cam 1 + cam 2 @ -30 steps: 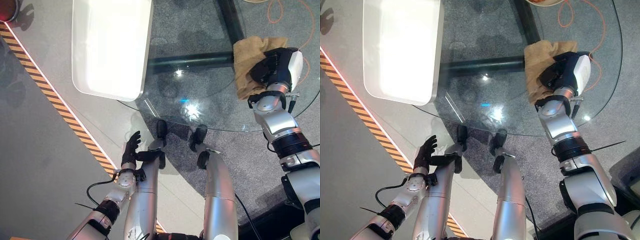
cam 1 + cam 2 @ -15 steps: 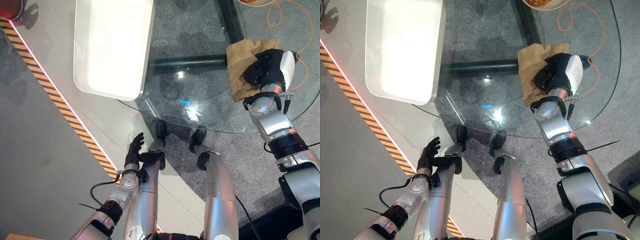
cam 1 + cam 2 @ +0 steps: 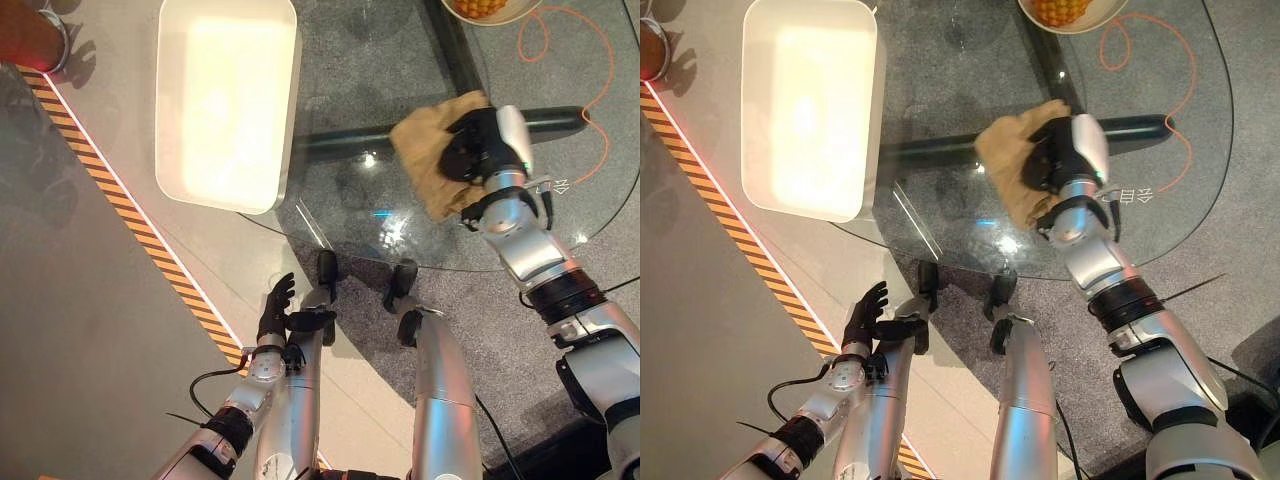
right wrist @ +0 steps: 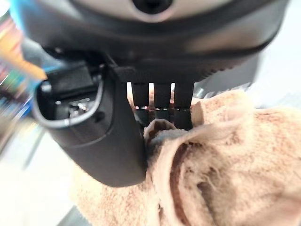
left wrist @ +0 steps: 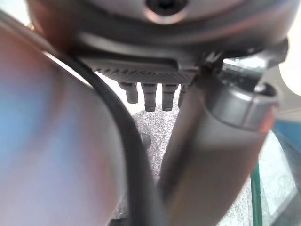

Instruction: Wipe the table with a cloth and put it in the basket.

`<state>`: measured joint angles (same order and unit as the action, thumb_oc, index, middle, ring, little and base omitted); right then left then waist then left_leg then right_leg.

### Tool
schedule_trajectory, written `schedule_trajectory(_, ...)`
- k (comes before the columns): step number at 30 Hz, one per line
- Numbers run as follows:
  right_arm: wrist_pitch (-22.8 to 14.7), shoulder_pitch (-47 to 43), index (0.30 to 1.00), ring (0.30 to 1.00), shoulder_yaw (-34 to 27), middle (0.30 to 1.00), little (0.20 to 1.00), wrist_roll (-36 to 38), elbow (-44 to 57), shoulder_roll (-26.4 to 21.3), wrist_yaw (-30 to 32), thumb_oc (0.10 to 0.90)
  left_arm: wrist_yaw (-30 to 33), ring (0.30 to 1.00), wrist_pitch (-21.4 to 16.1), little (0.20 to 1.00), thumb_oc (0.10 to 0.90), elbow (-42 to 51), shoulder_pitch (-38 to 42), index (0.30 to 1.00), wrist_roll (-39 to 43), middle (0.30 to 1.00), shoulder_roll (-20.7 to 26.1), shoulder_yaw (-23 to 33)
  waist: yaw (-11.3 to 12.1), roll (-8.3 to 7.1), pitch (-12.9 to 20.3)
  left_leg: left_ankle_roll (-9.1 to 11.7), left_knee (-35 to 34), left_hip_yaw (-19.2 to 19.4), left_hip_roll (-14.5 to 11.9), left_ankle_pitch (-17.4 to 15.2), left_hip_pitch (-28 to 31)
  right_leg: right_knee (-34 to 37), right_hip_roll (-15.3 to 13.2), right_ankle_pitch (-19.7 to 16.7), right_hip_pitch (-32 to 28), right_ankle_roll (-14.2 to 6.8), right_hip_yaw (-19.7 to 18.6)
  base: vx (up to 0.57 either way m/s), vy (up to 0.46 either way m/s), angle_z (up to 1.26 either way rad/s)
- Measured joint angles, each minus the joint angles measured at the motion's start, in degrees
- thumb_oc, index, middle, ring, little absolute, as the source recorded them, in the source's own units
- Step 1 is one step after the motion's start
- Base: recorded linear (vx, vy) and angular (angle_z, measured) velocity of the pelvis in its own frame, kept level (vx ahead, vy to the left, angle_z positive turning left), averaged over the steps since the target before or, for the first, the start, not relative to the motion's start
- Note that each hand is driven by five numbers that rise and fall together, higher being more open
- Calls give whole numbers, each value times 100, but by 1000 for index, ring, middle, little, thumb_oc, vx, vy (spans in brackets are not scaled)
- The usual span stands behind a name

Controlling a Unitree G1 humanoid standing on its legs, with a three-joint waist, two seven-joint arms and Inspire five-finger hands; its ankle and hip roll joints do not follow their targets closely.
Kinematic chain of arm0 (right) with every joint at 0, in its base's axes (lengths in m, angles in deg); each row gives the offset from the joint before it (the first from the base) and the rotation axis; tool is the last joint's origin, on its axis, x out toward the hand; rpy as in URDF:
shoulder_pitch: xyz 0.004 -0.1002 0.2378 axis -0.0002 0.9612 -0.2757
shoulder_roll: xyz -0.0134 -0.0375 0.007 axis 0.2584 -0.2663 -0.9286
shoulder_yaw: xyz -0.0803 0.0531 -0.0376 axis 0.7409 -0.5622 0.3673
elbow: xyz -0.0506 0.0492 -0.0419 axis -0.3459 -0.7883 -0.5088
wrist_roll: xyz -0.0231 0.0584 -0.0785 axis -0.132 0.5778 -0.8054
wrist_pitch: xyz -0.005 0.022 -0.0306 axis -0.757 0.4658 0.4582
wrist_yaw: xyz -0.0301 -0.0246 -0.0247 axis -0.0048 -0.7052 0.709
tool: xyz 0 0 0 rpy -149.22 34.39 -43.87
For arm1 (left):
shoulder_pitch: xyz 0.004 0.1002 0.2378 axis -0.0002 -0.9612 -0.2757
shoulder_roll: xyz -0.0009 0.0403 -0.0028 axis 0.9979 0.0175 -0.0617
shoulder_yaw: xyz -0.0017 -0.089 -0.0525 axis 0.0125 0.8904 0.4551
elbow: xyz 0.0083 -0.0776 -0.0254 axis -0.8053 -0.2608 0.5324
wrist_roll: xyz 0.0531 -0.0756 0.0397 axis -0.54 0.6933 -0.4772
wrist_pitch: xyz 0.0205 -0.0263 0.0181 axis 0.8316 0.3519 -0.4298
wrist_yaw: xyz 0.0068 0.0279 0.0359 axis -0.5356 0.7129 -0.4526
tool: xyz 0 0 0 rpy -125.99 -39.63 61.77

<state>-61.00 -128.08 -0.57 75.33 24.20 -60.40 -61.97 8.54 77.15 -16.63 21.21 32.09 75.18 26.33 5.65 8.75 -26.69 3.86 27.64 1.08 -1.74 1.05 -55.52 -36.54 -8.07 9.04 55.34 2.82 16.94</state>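
Note:
A tan cloth (image 3: 422, 152) lies bunched on the round glass table (image 3: 350, 215), near its middle. My right hand (image 3: 482, 148) rests on top of the cloth, fingers curled into its folds; in the right wrist view the fingers (image 4: 162, 101) dig into the rumpled cloth (image 4: 225, 179). The white rectangular basket (image 3: 228, 205) stands at the table's left edge, a wide gap of bare glass away from the cloth. My left hand (image 3: 276, 306) hangs low beside the table, below its near rim, fingers straight and holding nothing.
A bowl of orange fruit (image 3: 1065, 12) sits at the table's far edge. An orange cord (image 3: 560, 40) loops on the glass at the right. A black-and-orange striped tape line (image 3: 130, 220) runs along the floor on the left.
My right hand has slid the cloth leftward across the glass, from the right side toward the middle. The view has shifted as well. The left hand stays down.

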Motion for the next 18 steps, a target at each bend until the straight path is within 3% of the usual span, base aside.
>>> schedule_trajectory(8, -129, 152, 300, 300, 1002, 300, 200, 462, 25, 1231, -1068, 100, 1, 900, 67, 900, 800, 56, 61, 900, 4, 900, -22, -131, 333, 32, -20, 3, -53, -184, 141, 33, -124, -160, -150, 114, 42, 51, 190, 3, -5, 18)
schedule_trajectory(12, -129, 256, 300, 300, 1339, 300, 200, 510, 27, 1415, -1393, 100, 3, 900, 57, 900, 800, 169, 159, 900, 5, 900, 10, -177, 377, -23, -182, -41, -40, -227, 265, 56, -157, -236, -249, 144, 44, 55, 198, 6, -7, 18)
schedule_trajectory(18, -91, 265, 300, 300, 1238, 300, 200, 503, 27, 1382, -1099, 100, 2, 900, 63, 900, 800, 173, 334, 900, 7, 900, 78, -152, 342, -212, -340, -127, -35, -223, 407, 89, -174, -258, -391, 108, 34, -11, 177, 6, -8, 7)
